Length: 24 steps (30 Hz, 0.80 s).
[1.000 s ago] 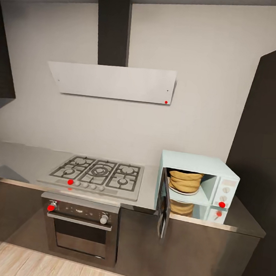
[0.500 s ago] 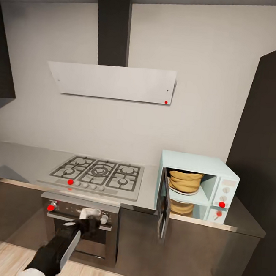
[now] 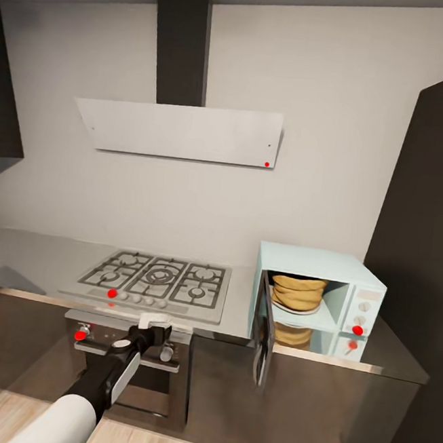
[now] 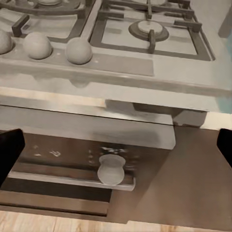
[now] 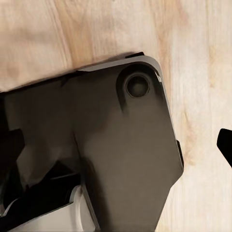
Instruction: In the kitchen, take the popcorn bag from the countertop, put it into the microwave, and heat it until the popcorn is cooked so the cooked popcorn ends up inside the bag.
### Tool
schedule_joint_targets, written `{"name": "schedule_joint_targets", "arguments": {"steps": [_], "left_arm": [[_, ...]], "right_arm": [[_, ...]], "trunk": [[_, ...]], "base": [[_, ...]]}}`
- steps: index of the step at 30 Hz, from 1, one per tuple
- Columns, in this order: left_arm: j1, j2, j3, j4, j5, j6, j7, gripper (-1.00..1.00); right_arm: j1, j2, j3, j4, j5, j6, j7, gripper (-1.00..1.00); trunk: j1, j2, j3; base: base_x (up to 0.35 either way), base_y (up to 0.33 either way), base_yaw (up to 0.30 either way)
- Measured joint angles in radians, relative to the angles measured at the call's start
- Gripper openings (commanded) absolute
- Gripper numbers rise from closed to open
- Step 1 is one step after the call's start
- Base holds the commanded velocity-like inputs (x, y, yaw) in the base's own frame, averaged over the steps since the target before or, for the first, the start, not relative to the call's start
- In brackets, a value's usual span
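The pale blue microwave point(image 3: 322, 265) stands at the right end of the grey countertop point(image 3: 27, 252), its dark-framed door point(image 3: 262, 335) swung open toward me. The tan popcorn bag point(image 3: 298, 292) sits inside on the white turntable; the popcorn is hidden. My left gripper point(image 3: 155, 323) is raised in front of the oven, just below the counter edge and well left of the microwave. In the left wrist view the left gripper point(image 4: 116, 147) is open and empty, facing the hob front and an oven knob point(image 4: 111, 170). My right gripper point(image 5: 116, 145) hangs low over my own base, open.
The steel gas hob point(image 3: 158, 276) lies left of the microwave, the dark oven point(image 3: 130, 375) below it, the white hood point(image 3: 180, 130) above. A tall black cabinet point(image 3: 421, 270) stands close on the microwave's right. Wooden floor point(image 5: 198, 43) lies under my base.
My left arm has come up into the head view from below, and its gripper has risen to the oven's control panel. The microwave door and the bag have not moved.
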State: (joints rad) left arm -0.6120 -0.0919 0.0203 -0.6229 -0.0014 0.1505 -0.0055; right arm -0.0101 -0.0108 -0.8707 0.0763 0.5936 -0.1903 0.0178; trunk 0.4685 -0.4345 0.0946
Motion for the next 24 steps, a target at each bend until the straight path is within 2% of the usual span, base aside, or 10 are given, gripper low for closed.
{"name": "schedule_joint_targets", "arguments": {"steps": [6, 11, 14, 15, 18, 21, 22, 24], "left_arm": [[0.0, 0.005, 0.0, 0.049, 0.0, -0.006, 0.0, 1.0], [0.0, 0.012, 0.0, 0.058, 0.0, -0.005, -0.002, 1.0], [0.0, 0.013, -0.001, 0.058, -0.001, -0.005, -0.022, 1.0], [0.0, 0.015, -0.001, 0.058, -0.001, -0.005, -0.049, 1.0], [0.0, 0.037, -0.001, 0.056, -0.001, -0.005, -0.264, 1.0], [0.0, 0.069, 0.001, 0.055, -0.001, -0.007, -0.529, 1.0], [0.0, 0.077, 0.002, 0.054, -0.001, -0.007, -0.591, 1.0], [0.0, 0.085, 0.0, 0.054, -0.001, -0.007, -0.658, 1.0]], "right_arm": [[0.0, 0.002, -0.002, 0.001, -0.001, -0.003, -0.002, 1.0], [0.0, 0.003, -0.002, 0.001, -0.001, -0.004, -0.004, 1.0], [0.0, 0.003, -0.002, 0.001, -0.001, -0.004, -0.003, 1.0], [0.0, 0.003, -0.002, 0.001, -0.001, -0.004, -0.003, 1.0], [0.0, 0.003, -0.002, 0.001, -0.001, -0.004, -0.003, 1.0], [0.0, 0.003, -0.002, 0.001, -0.001, -0.004, -0.003, 1.0], [0.0, 0.003, -0.002, 0.001, -0.001, -0.004, -0.003, 1.0], [0.0, 0.003, -0.002, 0.001, -0.001, -0.004, -0.003, 1.0]], "trunk": [[0.0, 0.0, 0.0], [0.0, 0.0, 0.0], [0.0, 0.0, 0.0], [0.0, 0.0, 0.0], [0.0, 0.0, 0.0], [0.0, 0.0, 0.0], [0.0, 0.0, 0.0], [0.0, 0.0, 0.0]], "base": [[0.33, 0.0, 0.0], [0.341, 0.0, 0.0], [0.342, 0.0, 0.0], [0.342, 0.0, 0.0], [0.19, 0.0, 0.0], [0.05, 0.0, 0.0], [0.019, 0.0, 0.0], [0.01, 0.0, 0.0]]}}
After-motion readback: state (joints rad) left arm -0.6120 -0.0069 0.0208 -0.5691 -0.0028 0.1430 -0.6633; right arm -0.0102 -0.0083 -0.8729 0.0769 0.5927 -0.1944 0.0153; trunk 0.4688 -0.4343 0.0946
